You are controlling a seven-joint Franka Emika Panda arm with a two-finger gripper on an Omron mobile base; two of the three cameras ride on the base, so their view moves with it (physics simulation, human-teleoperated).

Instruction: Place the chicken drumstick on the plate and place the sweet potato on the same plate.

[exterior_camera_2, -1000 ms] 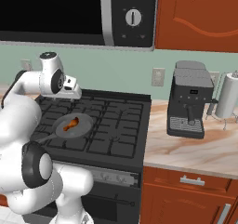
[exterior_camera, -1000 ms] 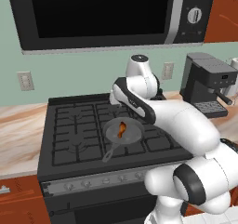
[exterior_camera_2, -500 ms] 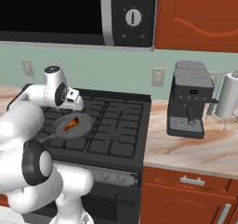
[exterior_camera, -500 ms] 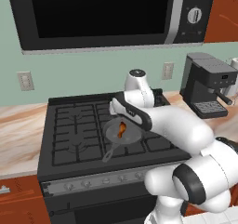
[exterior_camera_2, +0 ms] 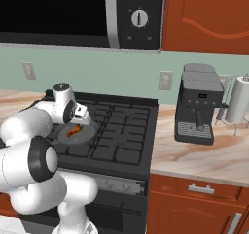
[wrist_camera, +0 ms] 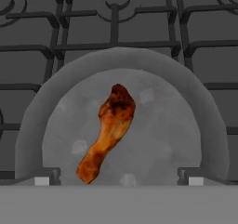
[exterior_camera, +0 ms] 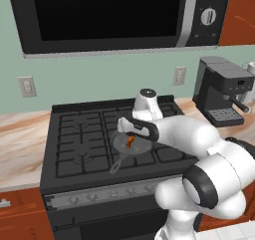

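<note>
lowering my gripper [wrist_camera: 119,179], wide open and holding nothing, closer over the chicken drumstick [wrist_camera: 108,132] in the frying pan [wrist_camera: 195,107]; grasping should come next.

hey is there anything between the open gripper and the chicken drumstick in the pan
No. In the hand view the stretch from the gripper to the chicken drumstick is bare frying pan floor.

The chicken drumstick [wrist_camera: 109,131] lies in the frying pan [wrist_camera: 204,125], which sits on the stove [exterior_camera: 79,139] under the microwave [exterior_camera: 114,15]. The tool [wrist_camera: 119,175] hangs above the pan. The coffee machine [exterior_camera_2: 197,104] stands on the countertop [exterior_camera_2: 194,155] right of the stove.
</note>
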